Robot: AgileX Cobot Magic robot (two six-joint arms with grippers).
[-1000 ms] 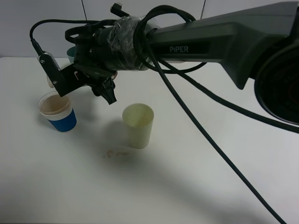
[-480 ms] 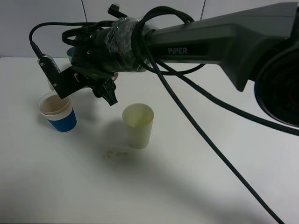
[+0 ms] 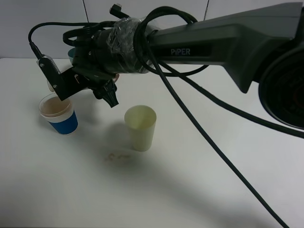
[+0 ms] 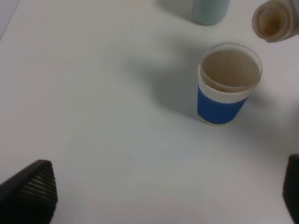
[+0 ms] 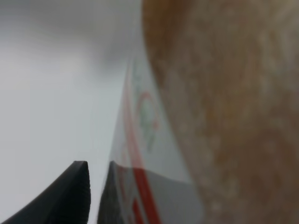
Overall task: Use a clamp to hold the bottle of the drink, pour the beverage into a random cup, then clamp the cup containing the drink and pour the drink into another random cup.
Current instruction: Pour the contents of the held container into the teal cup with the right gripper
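My right claw (image 5: 99,189) is clamped on the bottle (image 4: 275,18), held near the cup (image 3: 63,124) at nine o'clock from the pale tumbler (image 3: 140,127). The first pour looks done, with tea (image 3: 56,108) in the cup. Next I should right the bottle and park it clear.

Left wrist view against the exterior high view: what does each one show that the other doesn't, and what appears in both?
Only the left wrist view: the bottle seen from above with its mouth open, and the left end effector, open, its tips at the frame edges.
Only the exterior high view: the pale green tumbler, the black arm lettered PIPER, its cables, and small brownish spots on the table.
Both: the blue cup standing upright with brown drink inside.
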